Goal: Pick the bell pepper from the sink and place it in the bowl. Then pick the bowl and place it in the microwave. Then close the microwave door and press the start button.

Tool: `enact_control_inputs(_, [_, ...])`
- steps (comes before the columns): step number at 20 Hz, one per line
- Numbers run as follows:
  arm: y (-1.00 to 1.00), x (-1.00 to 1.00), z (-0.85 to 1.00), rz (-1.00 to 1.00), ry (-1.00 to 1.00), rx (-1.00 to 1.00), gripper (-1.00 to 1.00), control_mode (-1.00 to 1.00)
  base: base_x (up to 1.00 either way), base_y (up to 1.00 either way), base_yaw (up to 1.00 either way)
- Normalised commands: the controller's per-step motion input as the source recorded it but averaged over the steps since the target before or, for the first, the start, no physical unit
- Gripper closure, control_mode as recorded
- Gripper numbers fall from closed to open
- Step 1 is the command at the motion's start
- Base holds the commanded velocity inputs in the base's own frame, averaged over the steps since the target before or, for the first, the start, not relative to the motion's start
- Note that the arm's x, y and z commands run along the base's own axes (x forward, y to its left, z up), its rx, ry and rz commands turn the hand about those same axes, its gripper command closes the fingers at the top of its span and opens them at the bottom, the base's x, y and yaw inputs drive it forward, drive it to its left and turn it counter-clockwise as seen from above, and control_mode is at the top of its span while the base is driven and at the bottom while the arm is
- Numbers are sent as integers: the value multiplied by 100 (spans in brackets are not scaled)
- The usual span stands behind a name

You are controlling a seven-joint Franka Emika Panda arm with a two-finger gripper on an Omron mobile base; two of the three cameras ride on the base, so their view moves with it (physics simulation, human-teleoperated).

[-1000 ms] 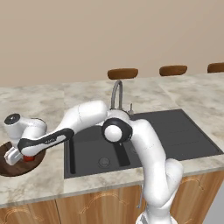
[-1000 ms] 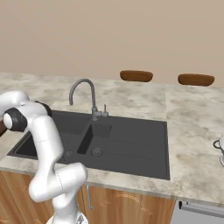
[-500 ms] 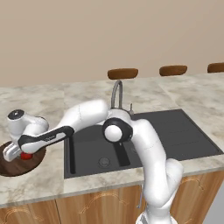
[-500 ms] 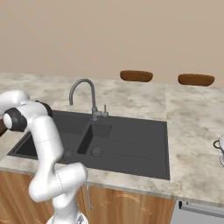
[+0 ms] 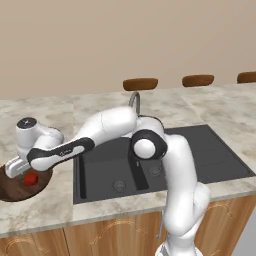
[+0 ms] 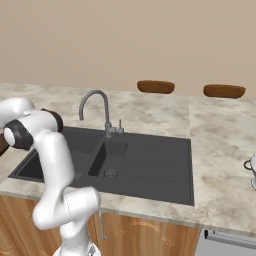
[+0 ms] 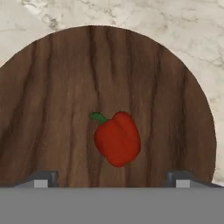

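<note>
**Pepper lying in the wooden bowl**

The bell pepper lies on its side near the middle of the bowl, green stem showing, nothing touching it. The bowl sits on the marble counter just left of the sink. The arm reaches out to the left, and the fingers hang above the bowl, spread wide with the pepper loose between and below their tips. Three brown stool tops line the counter's far edge.
</note>
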Motion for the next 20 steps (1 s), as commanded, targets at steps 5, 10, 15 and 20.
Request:
enact_control_inputs(5, [-99, -30, 4, -22, 4, 15, -100, -100, 0, 0, 0])
enact_control_inputs(10, [-25, 4, -10, -18, 2, 11, -100, -100, 0, 0, 0])
enact_control_inputs(15, [3, 13, -13, -8, 1, 11, -100, -100, 0, 0, 0])
enact_control_inputs(20, [15, 35, -21, -11, 9, 6, -100, -100, 0, 0, 0])
